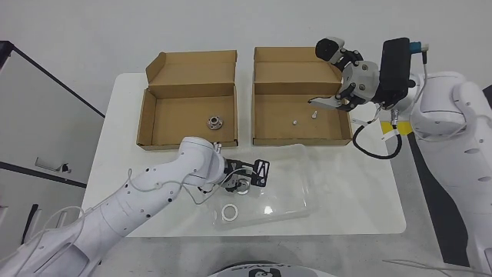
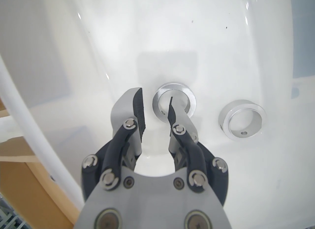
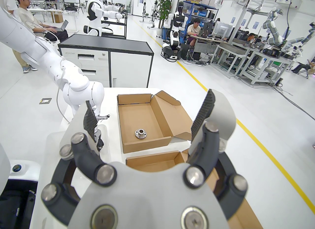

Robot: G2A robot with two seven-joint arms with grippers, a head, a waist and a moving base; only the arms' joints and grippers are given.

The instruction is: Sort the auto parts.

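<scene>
Metal ring (image 2: 176, 86) lies flat in the clear tray (image 1: 292, 200) — your left pincer (image 2: 154, 97), spread, straddles its wall, one finger inside and one outside. Second ring (image 2: 224, 119) sits just beside it in the tray. Right pincer (image 3: 149, 97) is spread wide beyond the tray, over a cardboard box (image 1: 277, 119).

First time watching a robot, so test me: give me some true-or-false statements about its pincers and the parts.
1. The left pincer has one finger inside a metal ring. True.
2. The right pincer grips a part. False: it is open and empty.
3. A cardboard box holds a flanged metal hub. True.
4. The second ring lies in a cardboard box. False: it lies in the clear tray.
</scene>
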